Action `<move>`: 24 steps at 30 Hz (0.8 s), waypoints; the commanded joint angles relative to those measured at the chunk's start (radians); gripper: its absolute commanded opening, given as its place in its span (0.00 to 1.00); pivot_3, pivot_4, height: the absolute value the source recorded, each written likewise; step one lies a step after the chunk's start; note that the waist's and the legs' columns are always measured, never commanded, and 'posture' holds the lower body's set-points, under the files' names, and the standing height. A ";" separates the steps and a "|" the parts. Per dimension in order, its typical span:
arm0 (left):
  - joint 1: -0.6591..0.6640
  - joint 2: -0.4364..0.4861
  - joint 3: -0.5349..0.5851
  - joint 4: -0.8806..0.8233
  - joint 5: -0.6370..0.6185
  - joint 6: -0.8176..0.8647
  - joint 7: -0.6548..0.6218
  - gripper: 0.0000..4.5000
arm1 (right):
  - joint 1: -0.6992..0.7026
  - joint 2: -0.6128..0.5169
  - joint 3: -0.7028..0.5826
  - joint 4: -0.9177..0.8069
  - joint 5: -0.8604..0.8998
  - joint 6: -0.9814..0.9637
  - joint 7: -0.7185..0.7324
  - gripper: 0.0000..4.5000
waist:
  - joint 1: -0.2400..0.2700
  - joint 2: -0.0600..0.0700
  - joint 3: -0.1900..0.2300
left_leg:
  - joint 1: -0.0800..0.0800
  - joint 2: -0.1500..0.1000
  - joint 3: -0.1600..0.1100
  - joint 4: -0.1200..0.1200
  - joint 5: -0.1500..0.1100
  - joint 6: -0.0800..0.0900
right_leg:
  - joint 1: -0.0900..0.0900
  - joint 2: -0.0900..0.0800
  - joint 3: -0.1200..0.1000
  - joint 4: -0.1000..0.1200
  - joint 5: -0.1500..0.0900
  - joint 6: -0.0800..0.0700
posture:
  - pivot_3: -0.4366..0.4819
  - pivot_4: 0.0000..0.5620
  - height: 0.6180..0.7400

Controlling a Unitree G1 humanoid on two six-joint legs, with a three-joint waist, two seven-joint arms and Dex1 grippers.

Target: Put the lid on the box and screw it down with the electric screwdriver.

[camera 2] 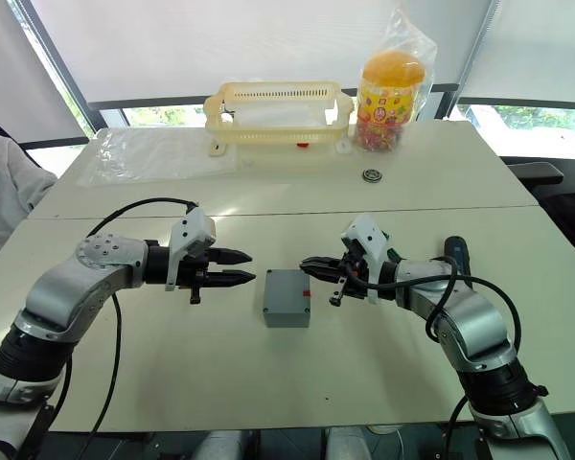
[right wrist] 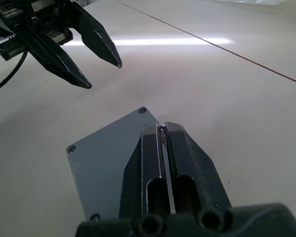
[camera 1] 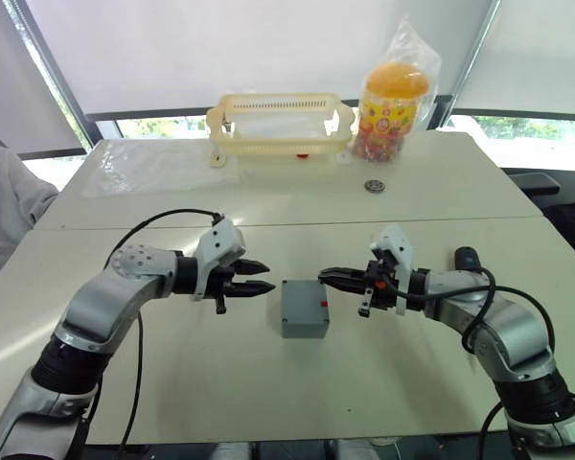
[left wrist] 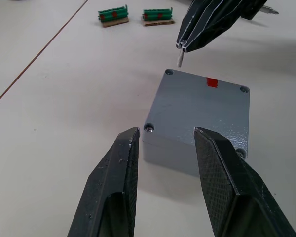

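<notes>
White table (camera 1: 383, 383), red-marked box (camera 1: 304, 309)

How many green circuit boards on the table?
2. In the left wrist view, one green circuit board and a second green circuit board lie side by side, apart, on the table beyond the box. More could be hidden behind the right gripper.
</notes>
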 commanded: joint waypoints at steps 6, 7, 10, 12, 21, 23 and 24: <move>0.008 0.005 0.006 -0.034 0.001 -0.013 0.005 0.39 | -0.004 -0.010 -0.004 0.011 -0.023 -0.037 0.016 0.01 | 0.000 0.000 0.000 | 0.000 0.000 0.000 0.000 0.000 0.000 | 0.000 0.000 0.000 0.000 0.000 0.000 | 0.48 0.27 1.00; 0.008 0.004 0.005 -0.034 0.001 -0.013 0.006 0.39 | -0.005 -0.010 -0.003 0.015 -0.027 -0.040 0.017 0.01 | 0.000 0.000 0.000 | 0.000 0.000 0.000 0.000 0.000 0.000 | 0.000 0.000 0.000 0.000 0.000 0.000 | 0.48 0.27 1.00; 0.007 0.002 0.002 -0.034 0.001 -0.014 0.007 0.39 | -0.007 -0.007 0.002 0.028 -0.037 -0.047 0.020 0.01 | 0.000 0.000 0.000 | 0.000 0.000 0.000 0.000 0.000 0.000 | 0.000 0.000 0.000 0.000 0.000 0.000 | 0.48 0.27 1.00; 0.007 0.002 0.002 -0.034 0.001 -0.014 0.006 0.39 | -0.008 -0.004 0.005 0.032 -0.042 -0.050 0.021 0.01 | 0.000 0.000 0.000 | 0.000 0.000 0.000 0.000 0.000 0.000 | 0.000 0.000 0.000 0.000 0.000 0.000 | 0.48 0.27 1.00; 0.006 0.002 0.002 -0.034 0.002 -0.011 0.009 0.39 | -0.015 0.005 0.023 0.065 -0.060 -0.068 0.029 0.01 | 0.000 0.000 0.000 | 0.000 0.000 0.000 0.000 0.000 0.000 | 0.000 0.000 0.000 0.000 0.000 0.000 | 0.48 0.27 1.00; 0.007 0.002 0.002 -0.034 0.001 -0.010 0.011 0.39 | -0.016 0.007 0.025 0.071 -0.063 -0.070 0.030 0.01 | 0.000 0.000 0.000 | 0.000 0.000 0.000 0.000 0.000 0.000 | 0.000 0.000 0.000 0.000 0.000 0.000 | 0.48 0.27 1.00; 0.007 0.002 0.002 -0.034 0.001 -0.010 0.011 0.39 | -0.017 0.009 0.026 0.074 -0.065 -0.072 0.031 0.01 | 0.000 0.000 0.000 | 0.000 0.000 0.000 0.000 0.000 0.000 | 0.000 0.000 0.000 0.000 0.000 0.000 | 0.48 0.27 1.00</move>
